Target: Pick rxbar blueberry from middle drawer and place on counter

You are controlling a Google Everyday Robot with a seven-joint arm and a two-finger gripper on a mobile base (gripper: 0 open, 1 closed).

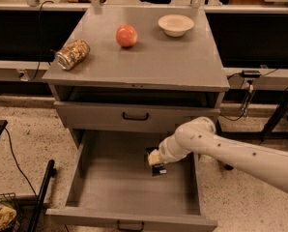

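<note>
- The gold can (72, 54) lies on its side at the left edge of the counter (173, 62), well clear of the drawers, so it plays no part in the pick
- The middle drawer (86, 178) stands pulled fully out below the shut upper drawer front (100, 114), leaving its floor open to a reach from above
- The apple (126, 35) sits at the back of the counter, with bare top in front of it for setting the bar down
- The gripper (156, 161) is down inside the drawer, right of centre; its jaws look pinched narrow on the middle of the rxbar blueberry (158, 169), whose ends stick out on both sides, seemingly so it can be lifted past the drawer's walls
- The bowl (176, 25) rests at the back right
- The arm (231, 151) comes in from the right, over the drawer's side wall
</note>
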